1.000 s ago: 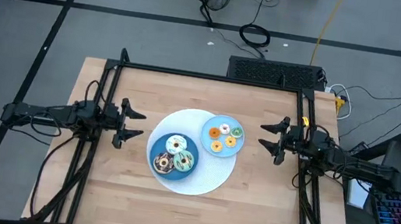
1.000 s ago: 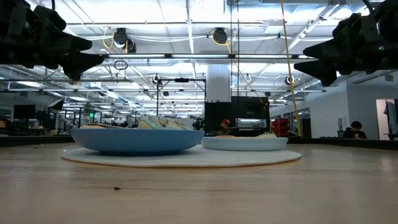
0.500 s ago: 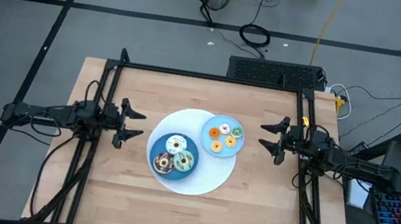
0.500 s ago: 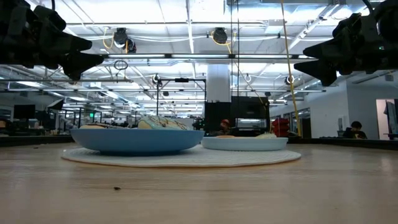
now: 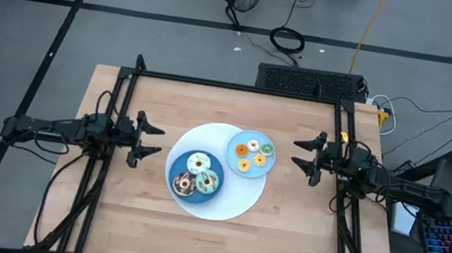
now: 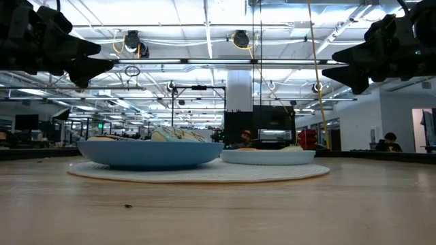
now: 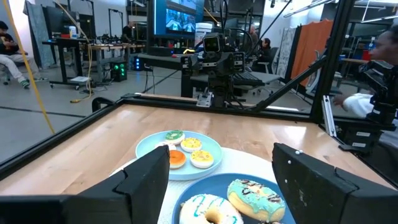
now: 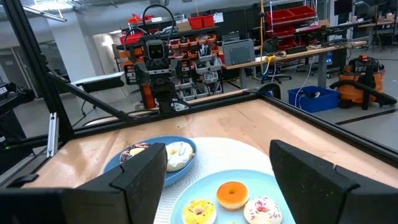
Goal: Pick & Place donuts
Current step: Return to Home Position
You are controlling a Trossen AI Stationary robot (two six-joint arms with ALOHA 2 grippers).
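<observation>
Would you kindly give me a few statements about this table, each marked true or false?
1. The three larger donuts lie on the dark blue plate. True.
2. The light blue plate is empty. False: it holds small donuts.
3. The left gripper holds a donut. False: it is open and empty, beside the white round mat.
4. The right gripper is open. True.

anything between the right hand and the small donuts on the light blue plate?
Nothing visible. The right hand, open, hangs beside the light blue plate; only the wooden table shows between it and the small donuts.
</observation>
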